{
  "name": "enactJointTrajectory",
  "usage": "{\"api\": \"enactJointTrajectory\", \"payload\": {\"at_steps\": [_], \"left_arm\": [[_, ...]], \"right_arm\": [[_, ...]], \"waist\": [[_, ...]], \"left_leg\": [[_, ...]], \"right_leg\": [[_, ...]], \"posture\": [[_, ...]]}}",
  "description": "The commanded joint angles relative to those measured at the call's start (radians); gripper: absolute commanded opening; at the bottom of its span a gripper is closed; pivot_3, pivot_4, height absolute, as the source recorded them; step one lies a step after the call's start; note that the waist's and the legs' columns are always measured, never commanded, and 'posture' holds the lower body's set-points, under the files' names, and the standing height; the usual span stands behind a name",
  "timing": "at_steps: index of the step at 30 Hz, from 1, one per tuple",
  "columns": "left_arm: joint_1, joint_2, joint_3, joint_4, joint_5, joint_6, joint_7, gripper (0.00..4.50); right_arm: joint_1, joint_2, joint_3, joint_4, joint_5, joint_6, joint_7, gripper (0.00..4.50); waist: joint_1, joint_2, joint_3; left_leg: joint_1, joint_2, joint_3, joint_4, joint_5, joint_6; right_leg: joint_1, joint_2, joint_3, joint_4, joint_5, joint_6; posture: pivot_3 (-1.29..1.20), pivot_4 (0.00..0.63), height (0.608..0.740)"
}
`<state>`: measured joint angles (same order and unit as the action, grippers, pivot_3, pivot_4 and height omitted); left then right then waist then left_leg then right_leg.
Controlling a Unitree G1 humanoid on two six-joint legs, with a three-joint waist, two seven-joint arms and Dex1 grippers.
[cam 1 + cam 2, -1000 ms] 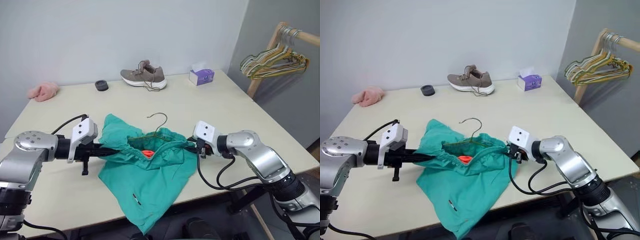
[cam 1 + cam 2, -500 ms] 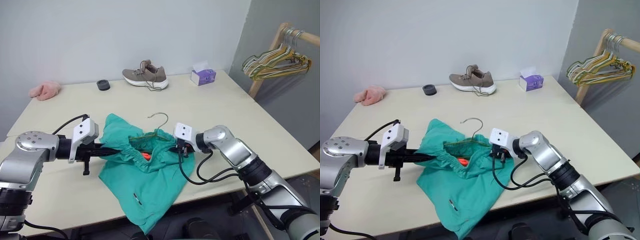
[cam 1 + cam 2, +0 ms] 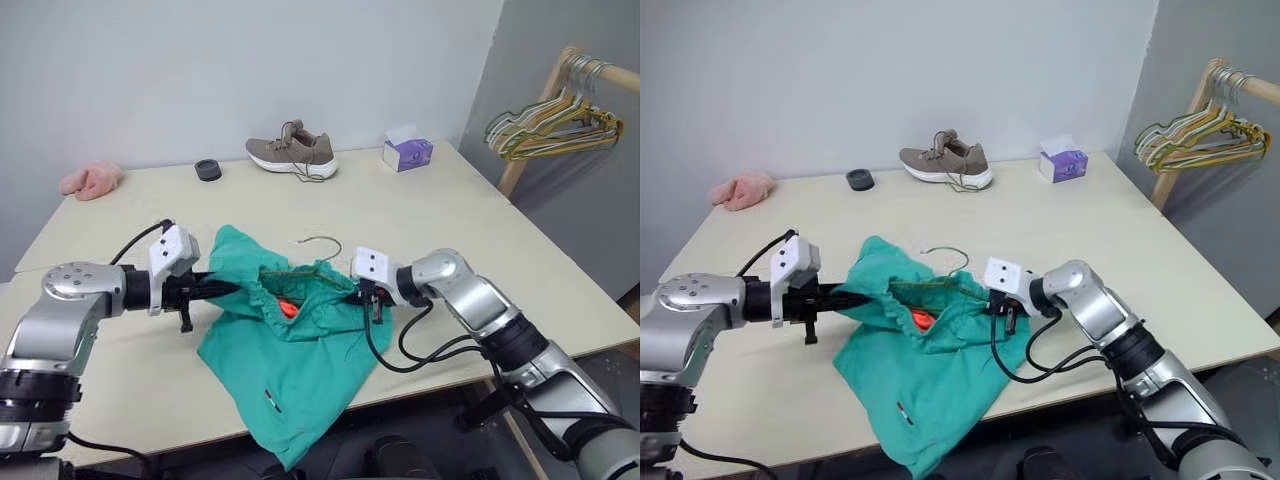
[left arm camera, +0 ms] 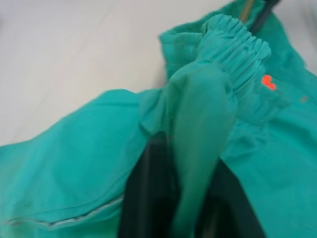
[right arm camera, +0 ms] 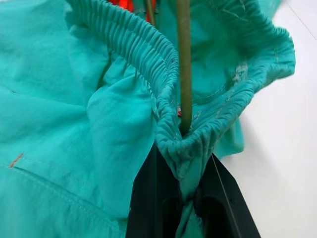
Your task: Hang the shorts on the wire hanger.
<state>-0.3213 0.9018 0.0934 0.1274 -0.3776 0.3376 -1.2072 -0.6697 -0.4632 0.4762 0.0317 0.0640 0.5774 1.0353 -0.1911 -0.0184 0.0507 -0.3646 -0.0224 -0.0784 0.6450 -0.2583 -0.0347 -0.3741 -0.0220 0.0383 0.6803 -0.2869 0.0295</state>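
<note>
The right gripper (image 3: 362, 292) is pinched shut on the gathered waistband of the shorts (image 3: 290, 350), with an arm of the wire hanger (image 5: 184, 59) running straight into the same pinch. The left gripper (image 3: 222, 288) has a fold of the shorts between its 2 fingers (image 4: 148, 198) at the opposite side; whether those fingers are clamped or slack on the cloth I cannot tell.

Taking the shoe (image 3: 292, 155) as the landmark, the shorts lie well nearer the robot than the shoe, spread on the table (image 3: 450, 210), their legs trailing over the near edge.

The fabric looks light, soft and limp, so it will likely sag and bunch wherever it is unsupported. The elastic waistband is the firmest place to hold. The thin, stiff wire probably slides easily inside the cloth.

The waistband opening faces toward the shoe, and the shorts' long axis runs from there to the near table edge. The hanger's hook (image 3: 322, 240) pokes out of the waistband on the shoe's side.
</note>
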Motion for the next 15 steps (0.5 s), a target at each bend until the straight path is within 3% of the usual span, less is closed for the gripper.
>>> {"api": "enactJointTrajectory", "payload": {"at_steps": [1, 3, 10, 11, 15], "left_arm": [[-0.061, -0.026, 0.073, 0.098, 0.023, -0.080, 0.093, 1.77], [-0.106, -0.042, 0.098, 0.174, 0.033, -0.118, 0.145, 2.36], [-0.186, -0.054, 0.144, 0.316, 0.026, -0.145, 0.198, 2.36], [-0.181, -0.056, 0.145, 0.304, 0.009, -0.118, 0.183, 2.36], [-0.096, -0.065, 0.097, 0.122, -0.063, 0.010, 0.099, 3.18]], "right_arm": [[0.026, -0.061, -0.096, -0.108, 0.053, 0.069, 0.016, 0.00], [0.050, -0.086, -0.115, -0.148, 0.074, 0.111, 0.015, 0.00], [0.132, -0.130, -0.230, -0.247, 0.172, 0.350, -0.042, 0.00], [0.151, -0.133, -0.266, -0.264, 0.195, 0.406, -0.058, 0.00], [0.262, -0.153, -0.447, -0.341, 0.274, 0.606, -0.133, 0.00]], "waist": [[0.001, 0.000, 0.000], [0.001, -0.001, 0.000], [-0.006, -0.001, -0.001], [-0.006, -0.001, -0.001], [-0.002, -0.002, -0.001]], "left_leg": [[0.000, 0.000, 0.000, 0.000, 0.000, 0.000], [0.000, 0.000, 0.000, 0.000, 0.000, 0.000], [0.000, 0.000, 0.000, 0.000, 0.000, 0.000], [0.000, 0.000, 0.000, 0.000, 0.000, 0.000], [-0.001, 0.000, -0.001, 0.000, 0.000, -0.001]], "right_leg": [[0.000, 0.000, 0.000, 0.000, 0.000, 0.000], [0.000, 0.000, -0.001, 0.000, 0.000, 0.000], [0.000, 0.000, 0.000, 0.000, 0.000, 0.000], [0.000, 0.000, 0.000, 0.000, 0.000, 0.000], [0.000, -0.001, -0.001, -0.001, 0.000, 0.000]], "posture": [[-0.19, 0.000, 0.740], [-0.20, 0.000, 0.740], [-0.21, 0.000, 0.740], [-0.21, 0.000, 0.740], [-0.22, 0.000, 0.740]]}}
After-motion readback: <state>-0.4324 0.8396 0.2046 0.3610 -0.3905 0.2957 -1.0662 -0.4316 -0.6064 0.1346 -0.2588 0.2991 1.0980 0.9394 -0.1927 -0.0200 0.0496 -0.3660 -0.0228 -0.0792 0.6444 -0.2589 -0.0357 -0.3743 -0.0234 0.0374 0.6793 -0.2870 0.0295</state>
